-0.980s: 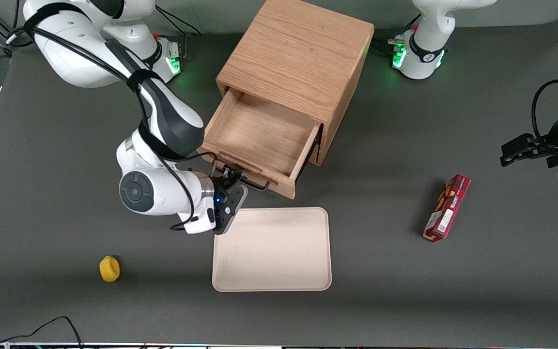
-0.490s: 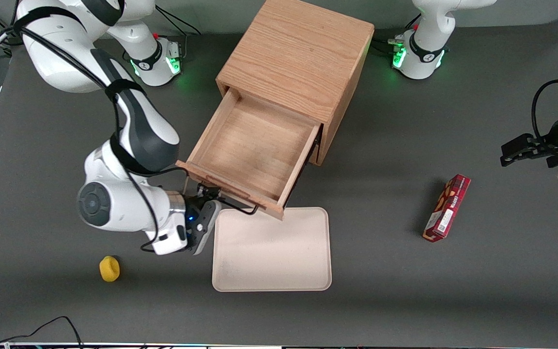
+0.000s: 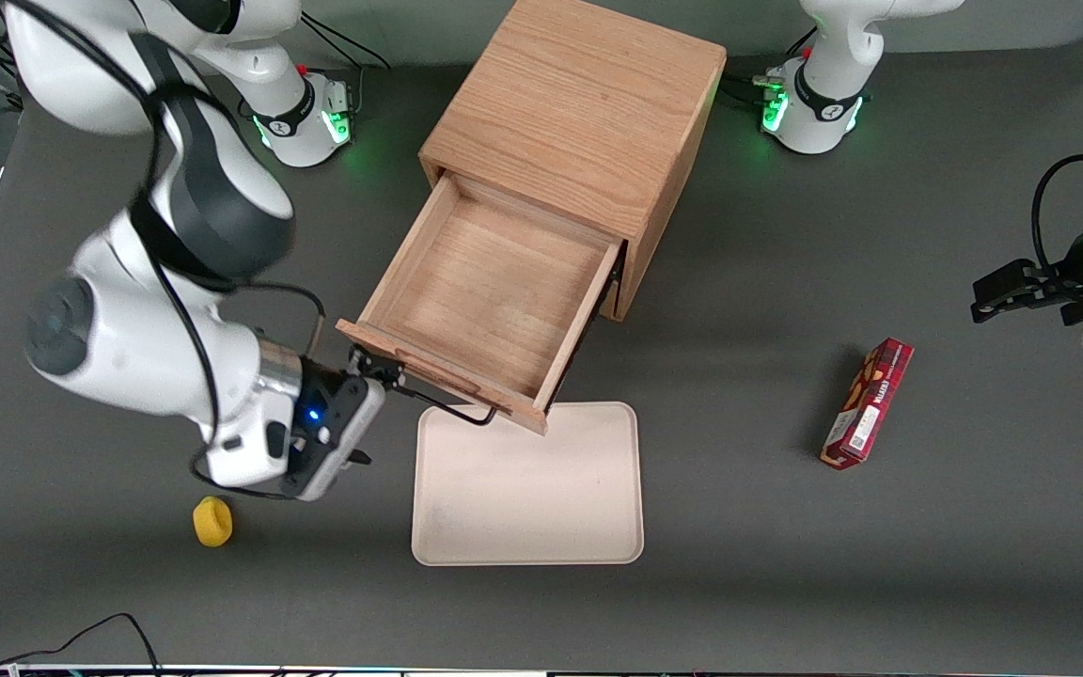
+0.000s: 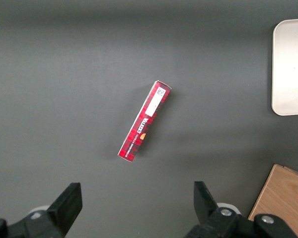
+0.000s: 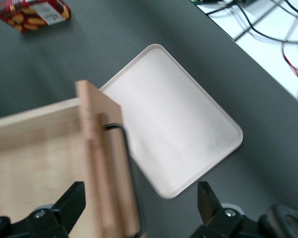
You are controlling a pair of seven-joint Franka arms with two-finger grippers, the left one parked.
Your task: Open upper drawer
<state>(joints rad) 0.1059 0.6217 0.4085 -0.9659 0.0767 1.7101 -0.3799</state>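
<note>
Over the last second the upper drawer [image 3: 490,291] has slid well out of the wooden cabinet [image 3: 579,103], most of that travel in the first half-second and only a little more since. Its bare floor now lies open to view, and its front hangs just over the edge of the beige tray [image 3: 527,489] on the counter [image 3: 786,564]. The gripper [image 3: 370,362] has meanwhile slipped sideways along the black wire handle [image 3: 452,411] and now sits at the end of it toward the working arm's end of the counter, with the arm swung farther out that way. In the right wrist view the fingers [image 5: 72,203] are spread wide and released. The drawer's front edge and the handle [image 5: 125,148] stand in the gap between them, with neither finger seen pressing on the wire, and the tray [image 5: 179,129] lies just past the handle from the fingers. I judge that the pull is finished and the drawer is open as far as the task needs, so what remains is only to draw the fingers clear of the handle without nudging the front back in. A red box [image 3: 866,400] and a small yellow object [image 3: 212,520] lie well apart from the fingers and have not been disturbed.
</note>
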